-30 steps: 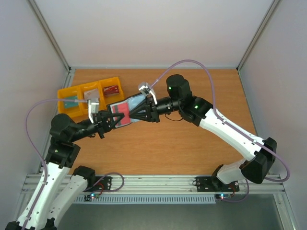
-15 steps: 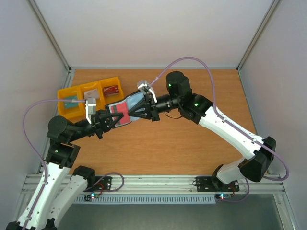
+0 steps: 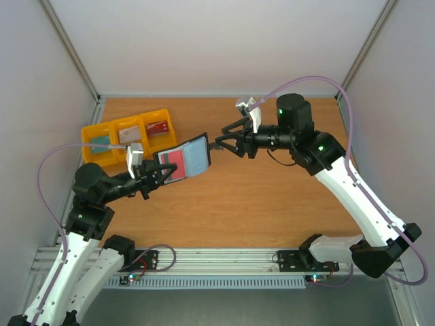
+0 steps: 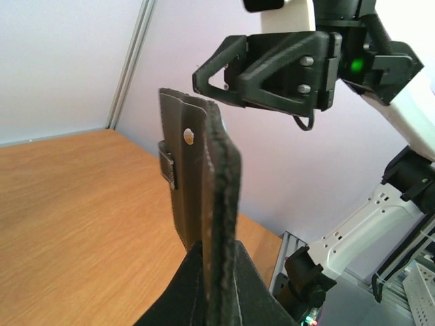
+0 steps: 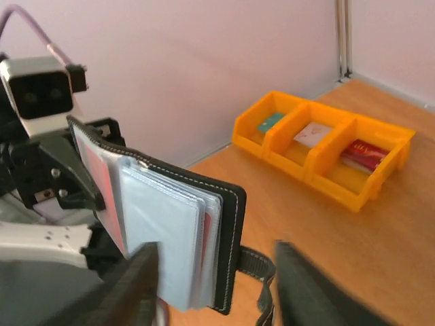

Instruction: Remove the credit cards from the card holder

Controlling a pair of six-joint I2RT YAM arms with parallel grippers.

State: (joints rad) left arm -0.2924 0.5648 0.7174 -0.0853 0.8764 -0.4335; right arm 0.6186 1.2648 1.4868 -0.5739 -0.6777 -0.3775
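Card holder (image 3: pixel 185 158) held open in the air, cards not yet pulled out.

The left gripper (image 3: pixel 160 174) has its jaws clamped on the card holder's 7 o'clock corner. It holds it up off the table (image 3: pixel 272 197), toward 10 o'clock of the table's middle, with the pockets spread open. A red card (image 3: pixel 175 163) shows in one pocket, and the right wrist view shows a red edge behind the clear sleeves. How many cards are inside cannot be told. The right gripper (image 3: pixel 219 137) hangs just at 3 o'clock of the card holder, apart from it, jaws wide with nothing between them. No loose card lies on the table. The yellow bins (image 3: pixel 141 128) at 10 o'clock hold their own cards. The opening looks done, and by this view every card remains to be drawn.
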